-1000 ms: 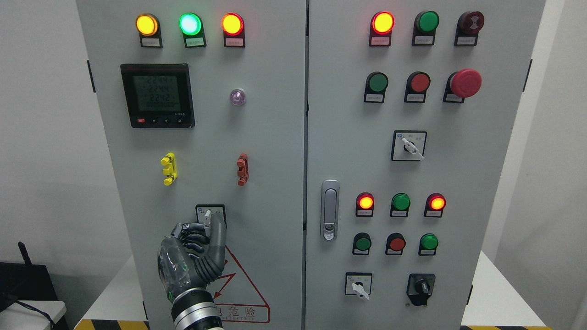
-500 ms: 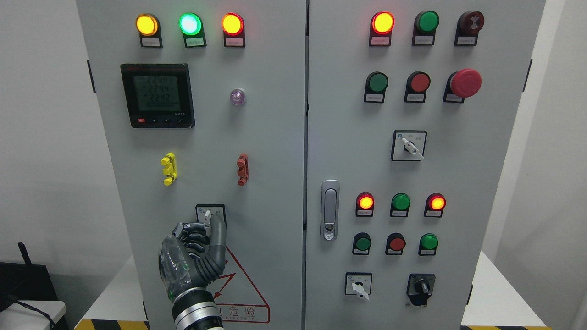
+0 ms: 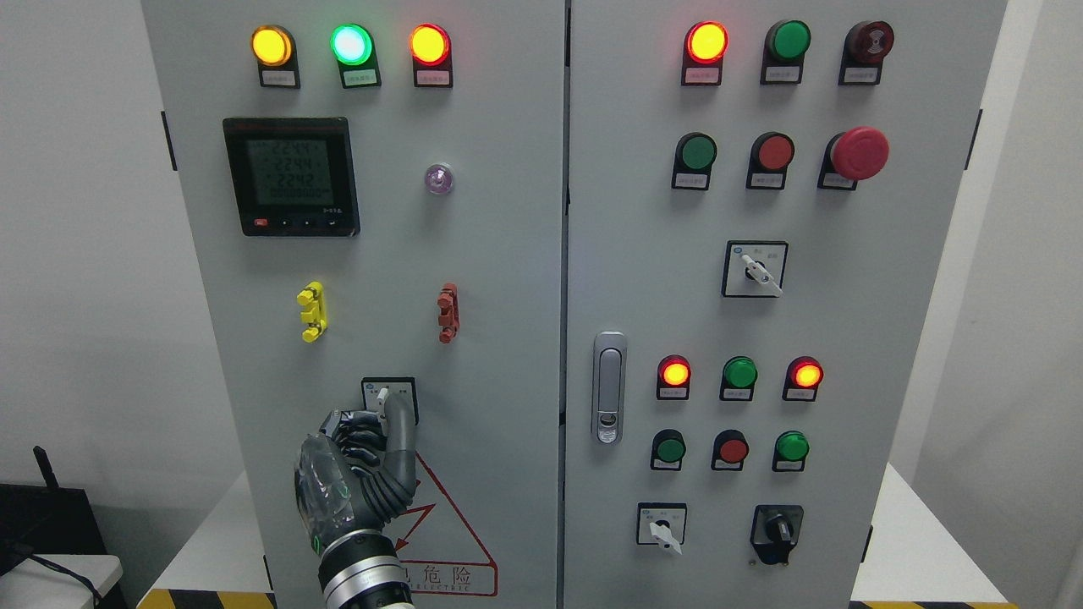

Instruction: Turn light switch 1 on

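Grey cabinet [image 3: 491, 254] | left hand [image 3: 360, 469] fingers [image 3: 402, 423] clamped on switch [image 3: 383, 404], lever pinched between thumb and forefinger

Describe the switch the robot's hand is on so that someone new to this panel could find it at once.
Start at the left cabinet door, with its black digital meter. Go down past the yellow clip and red clip to the rotary switch, just above the red warning triangle. It is that door's only switch with a white lever, pinched by the left hand.

White walls [image 3: 76, 254] flank the scene; a white table [image 3: 922, 550] spans the bottom, yellow-black hazard tape [image 3: 203, 599] edging it.
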Robot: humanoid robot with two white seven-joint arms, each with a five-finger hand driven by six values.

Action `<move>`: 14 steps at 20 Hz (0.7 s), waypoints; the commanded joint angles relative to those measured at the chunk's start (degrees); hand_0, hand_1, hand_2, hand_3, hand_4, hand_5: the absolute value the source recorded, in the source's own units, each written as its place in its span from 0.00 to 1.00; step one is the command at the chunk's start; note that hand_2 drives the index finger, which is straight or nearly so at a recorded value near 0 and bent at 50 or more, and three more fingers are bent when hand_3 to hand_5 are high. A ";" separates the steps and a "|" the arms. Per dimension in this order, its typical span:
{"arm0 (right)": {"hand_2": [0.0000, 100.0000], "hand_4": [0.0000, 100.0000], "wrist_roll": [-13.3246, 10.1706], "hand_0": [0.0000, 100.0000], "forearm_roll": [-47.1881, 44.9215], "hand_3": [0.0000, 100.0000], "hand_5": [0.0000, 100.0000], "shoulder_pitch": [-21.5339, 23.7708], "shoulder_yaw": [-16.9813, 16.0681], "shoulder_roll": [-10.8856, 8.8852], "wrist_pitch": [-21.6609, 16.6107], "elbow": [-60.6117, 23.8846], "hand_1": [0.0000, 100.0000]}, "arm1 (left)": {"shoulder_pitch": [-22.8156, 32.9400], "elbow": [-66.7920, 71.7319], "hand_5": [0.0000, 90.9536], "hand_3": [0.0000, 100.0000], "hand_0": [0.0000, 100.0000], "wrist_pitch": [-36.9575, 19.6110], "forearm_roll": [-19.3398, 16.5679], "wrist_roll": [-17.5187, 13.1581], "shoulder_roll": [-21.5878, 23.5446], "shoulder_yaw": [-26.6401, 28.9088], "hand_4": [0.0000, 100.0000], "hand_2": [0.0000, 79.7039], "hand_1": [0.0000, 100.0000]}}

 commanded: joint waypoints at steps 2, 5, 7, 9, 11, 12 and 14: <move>0.00 0.00 -0.16 0.12 -1.05 0.00 0.00 0.00 0.00 0.00 -0.02 -0.06 0.39 | -0.01 0.03 0.83 0.82 0.43 0.03 0.00 -0.01 -0.01 -0.01 0.84 0.75 0.35; 0.00 0.00 -0.16 0.12 -0.97 0.00 0.00 0.00 0.00 0.00 -0.02 0.03 0.39 | -0.01 0.03 0.83 0.82 0.45 0.03 0.00 -0.10 -0.01 -0.10 0.84 0.76 0.34; 0.00 0.00 -0.25 0.12 -0.97 0.00 0.00 0.00 0.00 0.00 -0.02 0.03 0.39 | -0.01 0.03 0.83 0.82 0.47 0.03 0.00 -0.10 -0.01 -0.27 0.84 0.76 0.34; 0.00 0.00 -0.16 0.12 -0.97 0.00 0.00 0.00 0.00 0.00 -0.02 -0.06 0.39 | -0.01 0.03 0.83 0.82 0.48 0.03 0.00 -0.10 -0.01 -0.27 0.84 0.76 0.34; 0.00 0.00 -0.16 0.12 -0.97 0.00 0.00 0.00 0.00 0.00 -0.02 -0.06 0.39 | -0.01 0.03 0.83 0.82 0.50 0.03 0.00 -0.10 -0.01 -0.27 0.84 0.76 0.34; 0.00 0.00 -0.16 0.12 -1.05 0.00 0.00 0.00 0.00 0.00 -0.02 -0.06 0.39 | -0.01 0.03 0.83 0.82 0.51 0.03 0.09 -0.19 -0.01 -0.27 0.84 0.77 0.33; 0.00 0.00 -0.25 0.12 -1.05 0.00 0.00 0.00 0.00 0.00 -0.02 0.03 0.39 | -0.01 0.03 0.83 0.82 0.53 0.03 0.09 -0.37 -0.01 -0.36 0.85 0.77 0.33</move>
